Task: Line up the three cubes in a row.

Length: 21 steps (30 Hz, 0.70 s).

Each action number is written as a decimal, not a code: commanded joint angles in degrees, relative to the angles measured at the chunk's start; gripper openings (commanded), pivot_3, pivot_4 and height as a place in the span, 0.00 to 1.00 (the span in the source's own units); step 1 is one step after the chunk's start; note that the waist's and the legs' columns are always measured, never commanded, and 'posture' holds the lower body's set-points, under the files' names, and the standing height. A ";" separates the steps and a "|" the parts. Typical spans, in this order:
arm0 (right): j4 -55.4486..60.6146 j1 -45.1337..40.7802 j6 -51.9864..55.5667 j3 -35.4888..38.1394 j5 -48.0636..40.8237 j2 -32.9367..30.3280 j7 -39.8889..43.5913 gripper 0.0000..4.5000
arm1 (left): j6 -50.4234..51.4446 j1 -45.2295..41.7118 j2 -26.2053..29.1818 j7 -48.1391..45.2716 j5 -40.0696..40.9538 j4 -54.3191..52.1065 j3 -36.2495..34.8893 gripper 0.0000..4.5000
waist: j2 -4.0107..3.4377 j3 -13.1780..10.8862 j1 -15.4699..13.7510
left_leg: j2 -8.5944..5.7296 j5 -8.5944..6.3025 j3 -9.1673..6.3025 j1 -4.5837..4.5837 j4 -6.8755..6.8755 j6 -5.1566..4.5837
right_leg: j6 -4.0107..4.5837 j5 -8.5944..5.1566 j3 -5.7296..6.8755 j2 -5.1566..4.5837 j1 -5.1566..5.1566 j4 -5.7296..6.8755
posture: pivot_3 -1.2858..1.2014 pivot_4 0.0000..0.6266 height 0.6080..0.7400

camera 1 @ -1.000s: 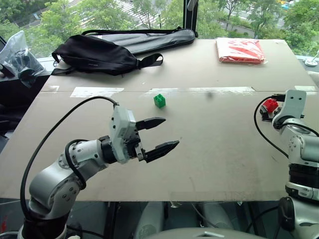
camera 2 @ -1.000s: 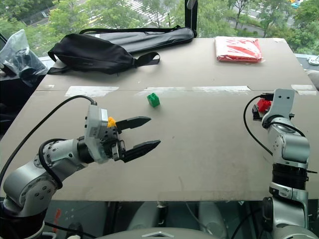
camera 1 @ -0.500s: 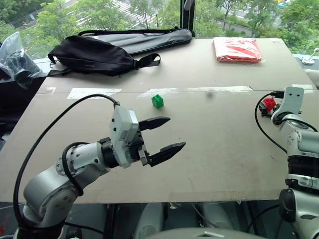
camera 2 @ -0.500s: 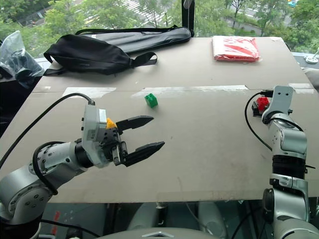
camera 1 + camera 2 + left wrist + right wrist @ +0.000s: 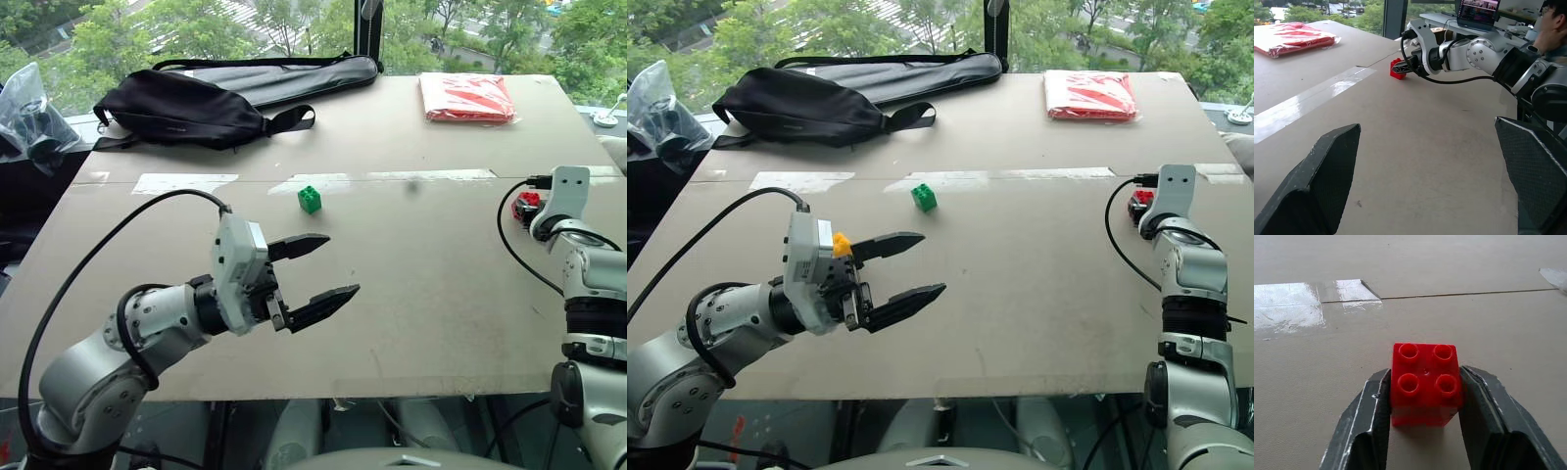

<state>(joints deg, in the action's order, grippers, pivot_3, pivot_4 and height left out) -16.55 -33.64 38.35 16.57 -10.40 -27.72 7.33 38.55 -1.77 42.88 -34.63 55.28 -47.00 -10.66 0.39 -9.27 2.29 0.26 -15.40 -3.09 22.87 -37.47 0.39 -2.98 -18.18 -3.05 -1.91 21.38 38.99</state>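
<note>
We record first the table (image 5: 421, 294), a broad tan board with strips of clear tape (image 5: 184, 182) running across its middle. At its far edge we list a long grey case (image 5: 294, 76), and in front of it, at far left, a black bag (image 5: 181, 108) with its strap trailing to the right; at far right lies a flat red packet (image 5: 468, 97) in clear wrap. Off the table at far left we note a clear plastic bag (image 5: 34, 108) with dark contents. In the left wrist view a person (image 5: 1553, 24) sits by a laptop (image 5: 1478, 9) beyond the table. Next, the left gripper (image 5: 312, 271) hangs above the near left part of the table, its two black fingers spread wide apart and pointing to the right, with nothing between them. The right gripper (image 5: 1425, 404) is at the right edge of the table, just on the near side of the tape line, its fingers pressed against both sides of the red cube (image 5: 1424, 382), which sits studs up on the board. The green cube (image 5: 311, 199) stands alone by the tape near the middle of the table, well apart from both grippers. The yellow cube (image 5: 842, 244) peeks out behind the left gripper's body, on the left of the table.
</note>
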 commanded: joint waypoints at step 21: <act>39.38 10.74 -4.31 -21.39 -16.70 -15.94 51.43 0.28 | -14.47 23.55 1.96 -19.34 -8.29 3.70 -10.90 1.00 | 0.02 0.00 -0.72 | 0.07 -0.16 -0.33 -0.13 -0.15 -0.27 | 0.04 0.00 0.36 -0.03 -0.25 -0.09 | 0.52 0.24 1.00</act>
<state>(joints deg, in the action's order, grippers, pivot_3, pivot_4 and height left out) 21.33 -22.55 37.25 -4.30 -27.99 -42.45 55.81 26.12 21.45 44.39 -52.16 46.47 -42.33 -19.61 0.41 -9.28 1.58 0.33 -15.56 -3.44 22.74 -37.63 0.12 -2.94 -18.17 -2.68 -1.95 21.10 38.89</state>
